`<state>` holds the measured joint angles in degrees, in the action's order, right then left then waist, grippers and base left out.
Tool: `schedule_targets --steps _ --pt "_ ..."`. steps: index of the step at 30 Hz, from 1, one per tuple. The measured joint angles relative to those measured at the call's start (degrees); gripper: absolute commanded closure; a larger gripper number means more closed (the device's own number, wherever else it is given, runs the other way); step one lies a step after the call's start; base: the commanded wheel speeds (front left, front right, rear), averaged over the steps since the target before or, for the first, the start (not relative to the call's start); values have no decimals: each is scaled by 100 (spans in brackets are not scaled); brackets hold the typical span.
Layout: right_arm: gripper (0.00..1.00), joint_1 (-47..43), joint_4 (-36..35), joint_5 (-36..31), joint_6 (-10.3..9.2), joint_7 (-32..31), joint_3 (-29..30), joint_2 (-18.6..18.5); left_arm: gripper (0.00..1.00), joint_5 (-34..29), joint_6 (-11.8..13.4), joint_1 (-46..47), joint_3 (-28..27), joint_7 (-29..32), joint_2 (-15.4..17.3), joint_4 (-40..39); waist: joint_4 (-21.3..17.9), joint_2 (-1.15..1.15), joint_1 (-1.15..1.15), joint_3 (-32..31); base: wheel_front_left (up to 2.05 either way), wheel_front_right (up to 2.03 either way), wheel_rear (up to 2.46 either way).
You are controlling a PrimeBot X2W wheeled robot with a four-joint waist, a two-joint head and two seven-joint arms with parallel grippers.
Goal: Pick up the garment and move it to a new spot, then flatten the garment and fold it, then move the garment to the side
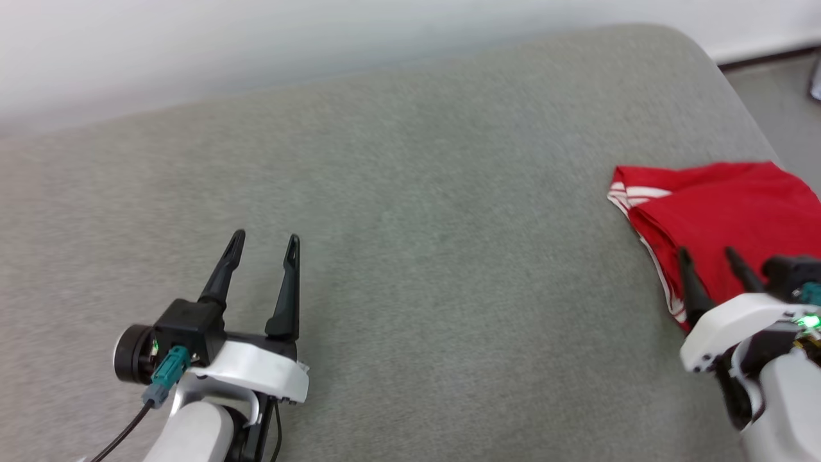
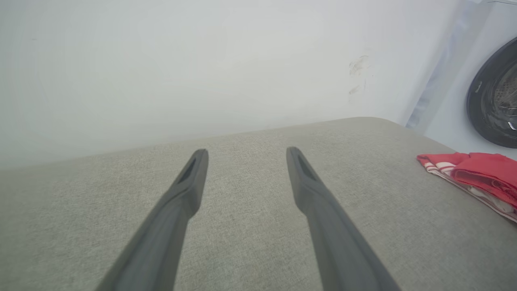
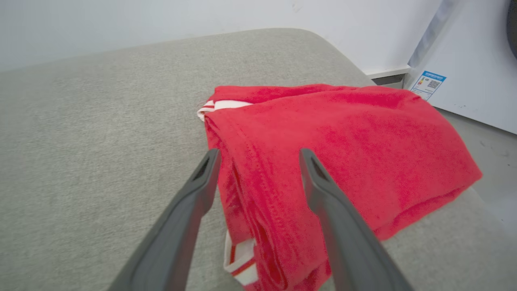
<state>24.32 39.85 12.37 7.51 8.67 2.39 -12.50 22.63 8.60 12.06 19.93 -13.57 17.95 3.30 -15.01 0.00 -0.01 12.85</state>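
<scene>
Head view: the folded red shirt [image 1: 725, 212] lies at the right edge of the grey tabletop [image 1: 417, 224]. The right end effector [image 1: 707, 253], fingers apart, is over the shirt's near edge. The left end effector [image 1: 265, 237], also spread, is at lower left, well apart from the shirt.
Left wrist view: the shirt [image 2: 476, 173] is at the far right.
Right wrist view: the spread fingers [image 3: 202, 190] flank the shirt's folded edge.

The garment [image 1: 718, 218] is a red shirt, folded up into a thick, soft bundle. Red-and-white striped trim peeks out at its edges. It lies flat on the grey counter [image 1: 417, 224], at about 3 o'clock, close to the counter's right edge.
</scene>
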Motion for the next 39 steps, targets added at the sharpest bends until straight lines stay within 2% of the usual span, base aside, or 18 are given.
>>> schedule_targets --steps 7,15,22,30,39 --pt "0 -753 -1141 -16 0 -42 -302 212 0 89 99 -270 -41 -32 -21 141 507 0 0 -431 0 0 0" --pt "0 -1500 -2516 -287 0 -142 -215 579 0 209 280 -601 -301 -76 -4 269 1094 0 0 -840 0 0 0" --pt "0 -2249 -3530 -470 -1 -464 -67 771 0 242 403 -967 -430 -73 174 343 1376 0 0 -1259 0 0 0" --pt "0 -2687 -4075 -590 -1 -751 -45 877 0 244 376 -1215 -297 -19 207 343 1390 0 0 -1453 0 0 0" --pt "0 -2853 -4169 -592 -1 -880 -11 911 0 288 300 -1213 -291 -56 157 517 1359 0 1 -1549 0 0 0"
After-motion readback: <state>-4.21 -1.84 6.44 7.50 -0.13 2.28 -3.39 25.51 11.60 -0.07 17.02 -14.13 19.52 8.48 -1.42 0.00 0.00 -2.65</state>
